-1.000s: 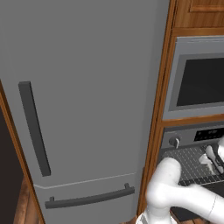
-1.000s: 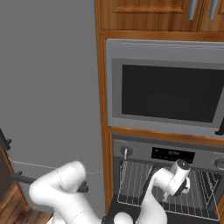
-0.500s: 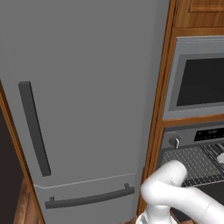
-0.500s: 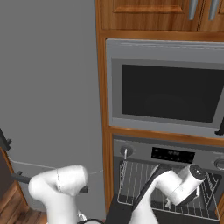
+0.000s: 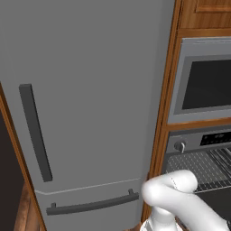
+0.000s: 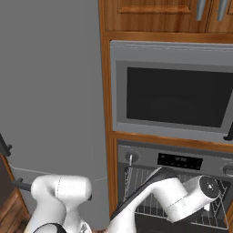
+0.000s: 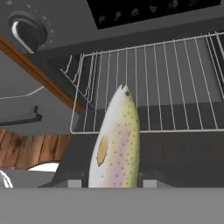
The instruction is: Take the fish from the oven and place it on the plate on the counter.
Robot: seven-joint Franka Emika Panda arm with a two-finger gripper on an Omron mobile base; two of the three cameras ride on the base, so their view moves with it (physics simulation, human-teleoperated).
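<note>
Between the two dark finger tips at the bottom of the hand view, the gripper (image 7: pixel 113 183) is clamping the fish (image 7: pixel 115 144), its jaws standing narrow against the fish's flanks. The fish is pointing away from the hand, head up in that view, with a speckled olive back, a pinkish band along its side, a white belly and one tan fin showing.

Beyond its nose a wire rack (image 7: pixel 157 83) is lying across the open oven (image 7: pixel 144 39), and the fish is hanging in front of the rack's near edge, not resting on it. Above the rack a dark display strip (image 7: pixel 148 8) is showing pale symbols too blurred to read, and a round knob (image 7: pixel 27 29) is sitting beside it. A wooden strip is running down past the rack's corner, with wood floor below.

From the right base view, the white arm (image 6: pixel 182 200) is reaching across the front of the oven cavity, covering part of the rack. Above the oven a grey-framed unit with a dark window (image 6: pixel 175 93) is sitting in wooden cabinetry. Beside it a tall grey fridge (image 5: pixel 85 103) is standing with one upright and one horizontal dark handle.
</note>
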